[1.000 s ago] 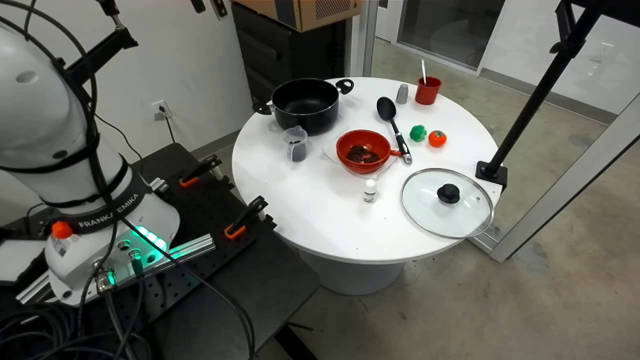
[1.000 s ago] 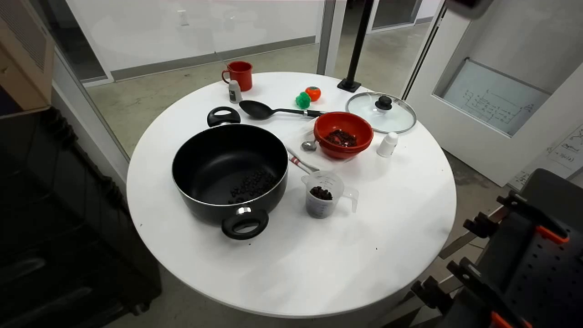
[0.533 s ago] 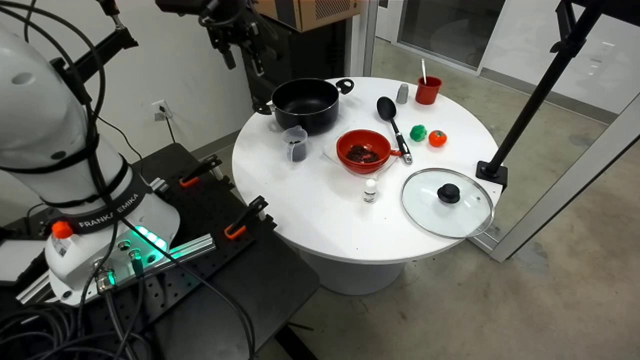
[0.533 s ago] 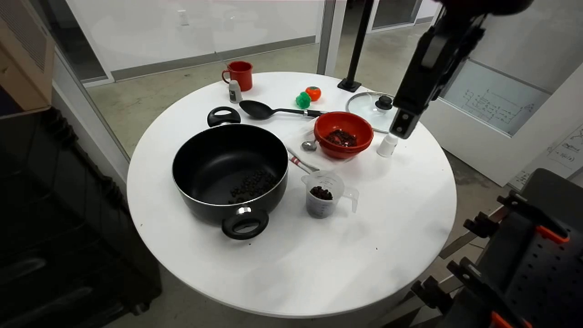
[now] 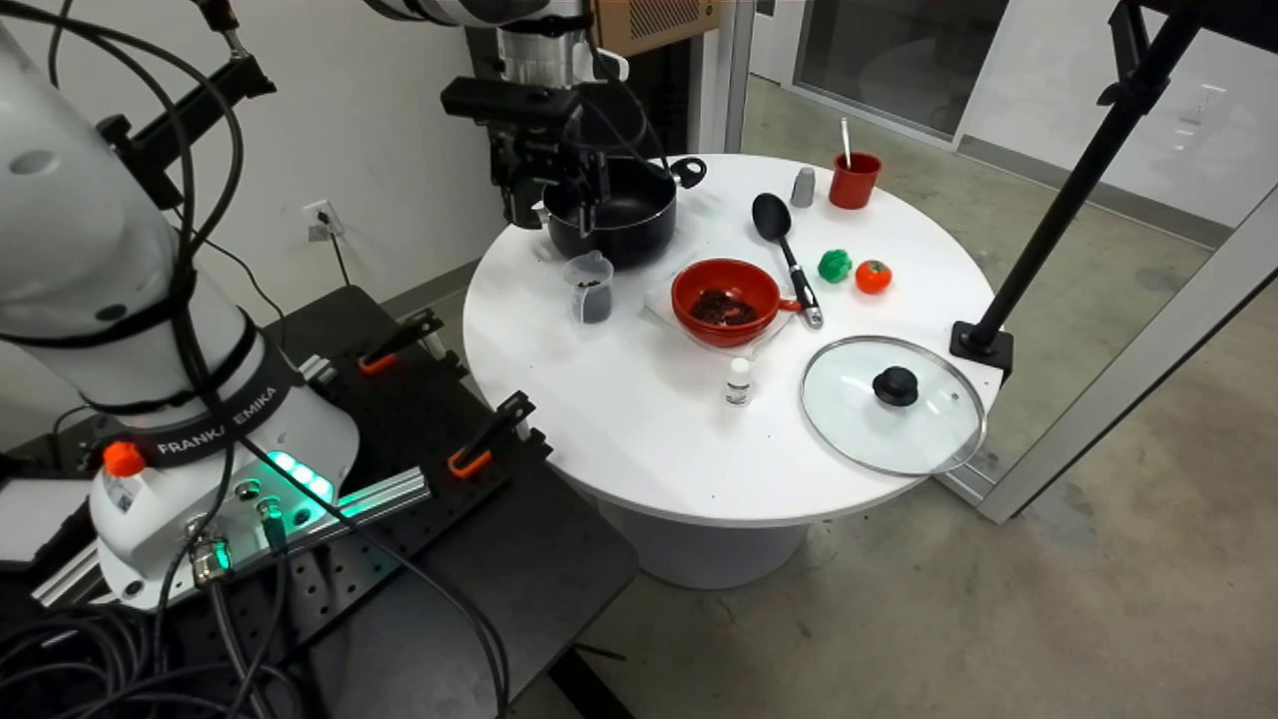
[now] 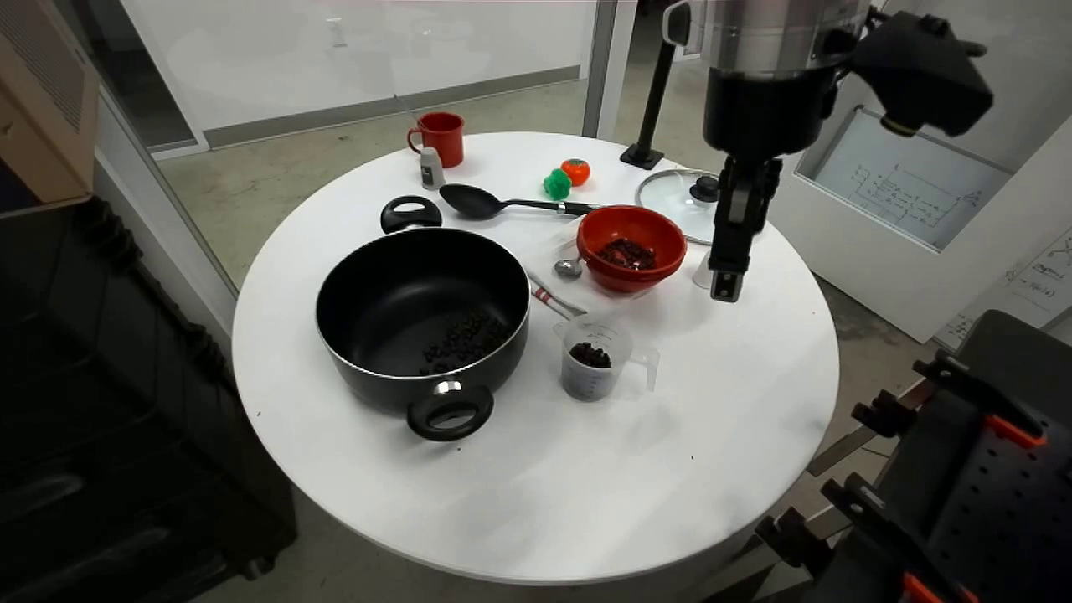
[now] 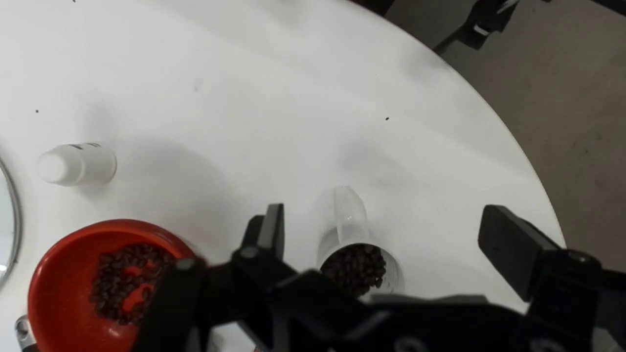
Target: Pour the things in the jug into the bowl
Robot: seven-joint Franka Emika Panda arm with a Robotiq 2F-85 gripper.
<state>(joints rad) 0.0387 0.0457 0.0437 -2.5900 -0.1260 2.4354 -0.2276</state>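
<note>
Jug [image 6: 589, 383] upright on table [image 6: 536, 502], dark beans [image 6: 590, 355] inside; red bowl [image 6: 641, 224] and black pot [image 6: 398, 293] hold similar ones. Gripper [image 7: 384, 220] hovers clear of jug, spread wide.

Wrist view: cannot see lower rim of jug [image 7: 351, 222] behind blurred gripper [image 7: 384, 225], nor right side of red bowl [image 7: 66, 291], also cut by bottom edge. Catch only sliver of glass lid [image 7: 6, 227] at far left. In an exterior view, cannot see all of white bottle [image 6: 702, 273], partly behind gripper right of centre; cannot read small marks on whiteboard [image 6: 904, 197], upper right. In an exterior view, cannot pick out left handle of black pot [image 5: 639, 240] against gripper.
</note>
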